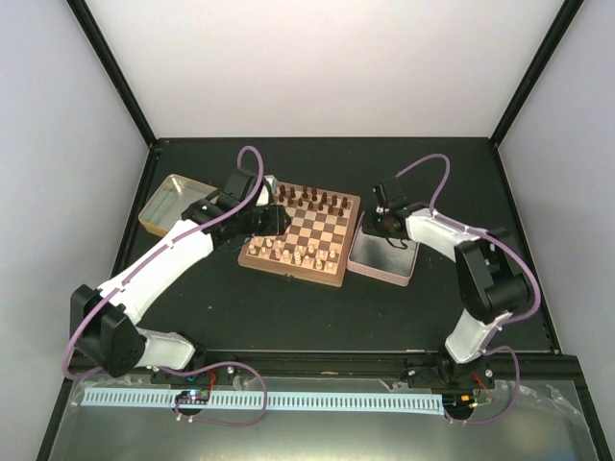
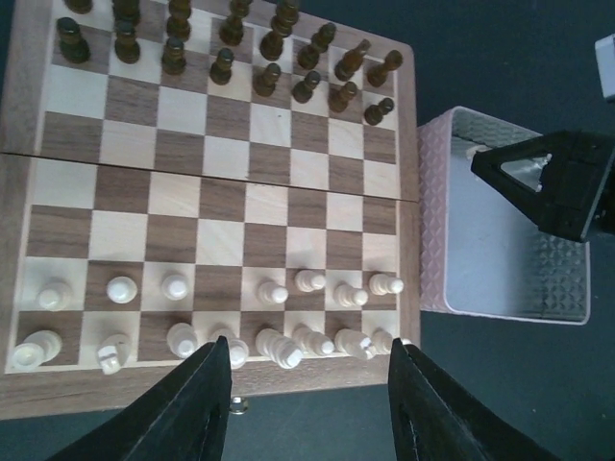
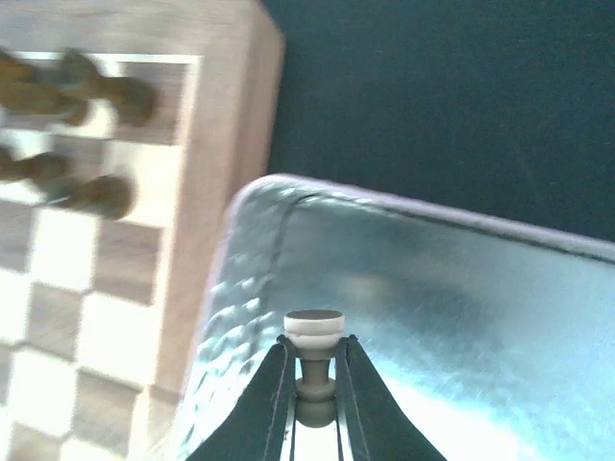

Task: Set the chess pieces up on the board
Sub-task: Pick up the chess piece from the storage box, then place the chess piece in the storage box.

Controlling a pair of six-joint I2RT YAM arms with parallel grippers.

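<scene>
Clamping a light tan pawn [image 3: 314,325] by its neck in the right gripper [image 3: 314,348], jaws closed tight on it. Holds it low over the corner of a shallow metal tin [image 3: 461,288], close to the tin's embossed wall. Leaves that wall and the reddish frame between the pawn and the squares of the board [image 3: 221,125], which lies just beside the tin.

Hangs the left gripper [image 2: 307,351] with fingers [image 2: 192,403] well apart and nothing between them, over the board's near-left part. Frames, in its wrist view, the right-hand part of the back row of the light pieces [image 2: 272,291] between the two fingertips.

Finds the light pieces standing in two rows along the near side of the board and the dark pieces [image 2: 221,67] in two rows along the far side, packed close together. Places the board at the middle of the black table [image 1: 288,317], with a second tin [image 1: 173,202] off to its left, beyond the left arm.
</scene>
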